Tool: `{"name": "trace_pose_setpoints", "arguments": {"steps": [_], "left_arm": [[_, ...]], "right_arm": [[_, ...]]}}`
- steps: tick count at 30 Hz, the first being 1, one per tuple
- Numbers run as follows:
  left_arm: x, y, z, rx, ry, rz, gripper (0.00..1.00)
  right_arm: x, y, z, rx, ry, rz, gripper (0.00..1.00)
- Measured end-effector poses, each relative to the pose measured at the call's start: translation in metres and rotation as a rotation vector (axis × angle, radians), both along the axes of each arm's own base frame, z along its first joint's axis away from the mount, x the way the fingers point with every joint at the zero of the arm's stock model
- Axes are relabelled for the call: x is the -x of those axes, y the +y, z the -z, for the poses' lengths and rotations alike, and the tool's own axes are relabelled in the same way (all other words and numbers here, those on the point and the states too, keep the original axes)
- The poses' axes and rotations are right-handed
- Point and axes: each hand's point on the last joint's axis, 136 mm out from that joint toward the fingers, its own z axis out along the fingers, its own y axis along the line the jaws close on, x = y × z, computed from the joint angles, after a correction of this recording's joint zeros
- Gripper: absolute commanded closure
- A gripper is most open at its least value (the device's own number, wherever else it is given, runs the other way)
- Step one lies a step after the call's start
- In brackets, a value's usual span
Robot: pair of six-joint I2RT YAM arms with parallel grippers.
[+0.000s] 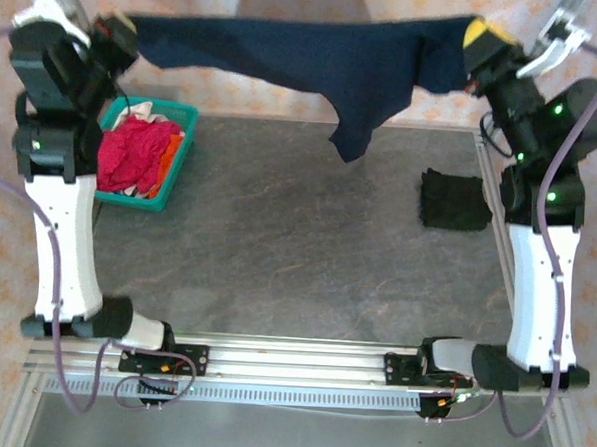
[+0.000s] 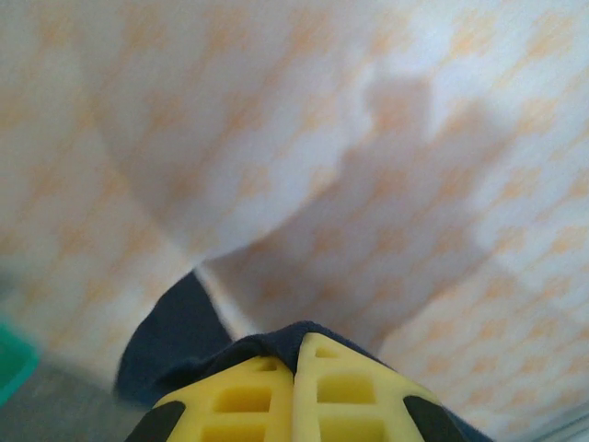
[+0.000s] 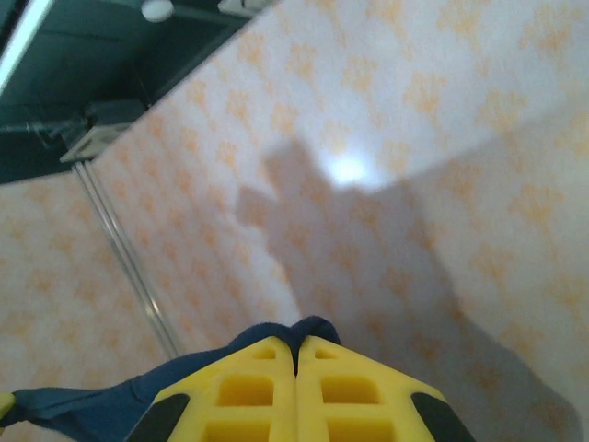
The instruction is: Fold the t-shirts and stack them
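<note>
A dark navy t-shirt (image 1: 317,59) hangs stretched in the air across the back of the table, one end sagging down at the middle. My left gripper (image 1: 120,32) is shut on its left end; the yellow fingers (image 2: 248,396) press together with navy cloth (image 2: 184,336) bunched over their tips. My right gripper (image 1: 480,38) is shut on its right end, navy fabric (image 3: 308,331) pinched at the tips of its fingers (image 3: 253,391). A folded black t-shirt (image 1: 455,200) lies on the table at the right.
A teal basket (image 1: 179,112) at the left holds magenta-red, orange and white clothes (image 1: 132,155). The grey table top (image 1: 287,253) is framed by metal rails (image 1: 494,224). A patterned backdrop (image 1: 290,3) stands behind.
</note>
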Motion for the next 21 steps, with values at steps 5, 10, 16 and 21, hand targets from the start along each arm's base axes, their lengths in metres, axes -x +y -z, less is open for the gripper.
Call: {"name": "trace_pose_setpoints", "arguments": {"steps": [5, 10, 16, 21], "left_arm": [[0.016, -0.001, 0.177, 0.023, 0.331, 0.001, 1.00], [0.051, -0.004, 0.339, 0.053, 0.682, 0.002, 1.00], [0.102, -0.008, 0.442, 0.077, 0.900, -0.011, 1.00], [0.119, -0.008, 0.481, 0.098, 0.986, -0.028, 1.00]], "right_arm": [[-0.009, 0.008, 0.143, 0.021, 0.279, -0.051, 1.00], [0.009, 0.012, 0.337, 0.001, 0.715, -0.080, 1.00], [0.064, 0.009, 0.441, -0.057, 0.951, -0.078, 1.00], [0.081, 0.011, 0.486, -0.109, 1.084, -0.076, 1.00]]}}
